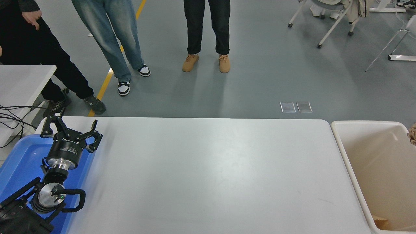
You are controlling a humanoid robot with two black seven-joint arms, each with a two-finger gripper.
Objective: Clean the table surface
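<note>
The table surface point(208, 169) is a wide white tabletop with rounded corners, and nothing lies on it. My left gripper point(71, 127) is parked at its left end, over the edge of a blue bin, with its fingers spread open and nothing between them. My right arm and gripper are out of the picture. Only a sliver of crumpled brown paper point(413, 134) shows at the right edge, above the beige bin.
A beige bin point(344, 152) stands against the table's right end with a brown scrap at its bottom. A blue bin point(19, 162) sits at the left end. Three people point(206, 29) stand beyond the far side. A smaller white table point(22, 81) with cables is at far left.
</note>
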